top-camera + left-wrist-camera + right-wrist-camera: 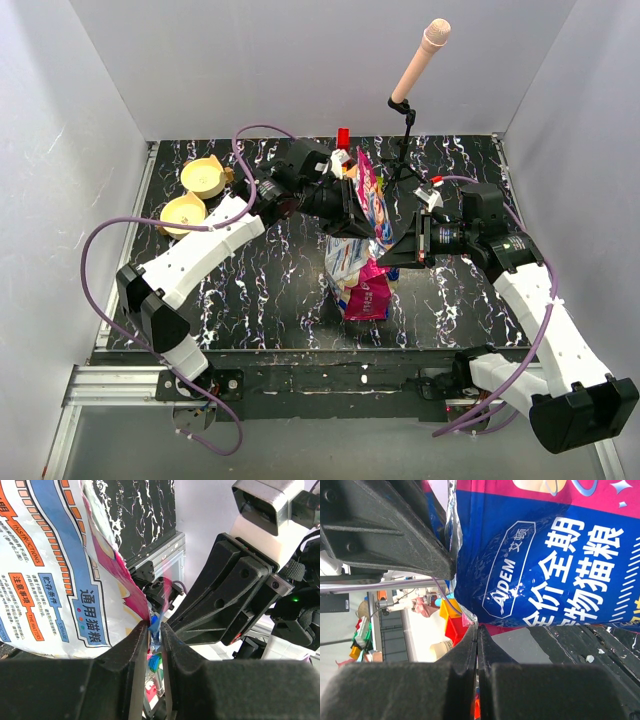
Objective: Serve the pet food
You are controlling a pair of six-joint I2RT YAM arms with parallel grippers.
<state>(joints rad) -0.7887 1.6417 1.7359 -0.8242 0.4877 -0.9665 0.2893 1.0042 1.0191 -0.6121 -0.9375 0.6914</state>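
The pet food bag (362, 270), glossy white, blue and pink foil, stands upright at the middle of the table; the kibble itself is hidden inside. My left gripper (352, 205) is at the bag's top from the left. In the left wrist view the left gripper (155, 630) is shut on a thin strip of the bag's (45, 565) foil edge. My right gripper (392, 245) comes in from the right. In the right wrist view the right gripper (478, 630) is pressed shut on the edge of the bag (545, 555).
Two tan bowls (205, 177) (183, 213) sit at the back left of the dark marbled table (270, 290). A pink microphone-like rod on a stand (418, 62) rises at the back. A small red block (343, 137) lies behind the bag. White walls enclose three sides.
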